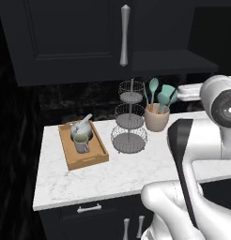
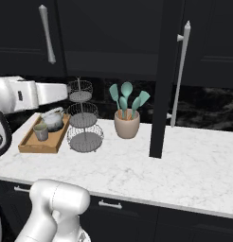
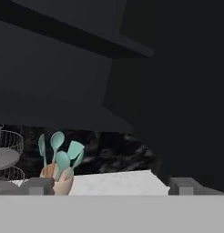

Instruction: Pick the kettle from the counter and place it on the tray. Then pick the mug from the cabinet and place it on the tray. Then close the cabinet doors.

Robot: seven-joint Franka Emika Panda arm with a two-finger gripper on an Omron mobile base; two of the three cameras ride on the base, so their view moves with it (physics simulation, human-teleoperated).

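Kettle (image 1: 81, 127) and mug (image 1: 81, 143) sit together in the tray (image 1: 70, 154) at the counter's (image 1: 122, 171) left end. The right base view alone shows the right cabinet door (image 2: 162, 80) swung open. In the hand view the gripper (image 3: 109, 186) faces the open cabinet (image 3: 86, 41) — jaws wide, holding nothing.

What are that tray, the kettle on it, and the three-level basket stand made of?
The tray looks like wood: matte light brown. The kettle seems to be ceramic or stone, whitish and mottled. The basket stand looks like thin grey wire mesh, see-through at the sides. All is rendered, so these are appearances.
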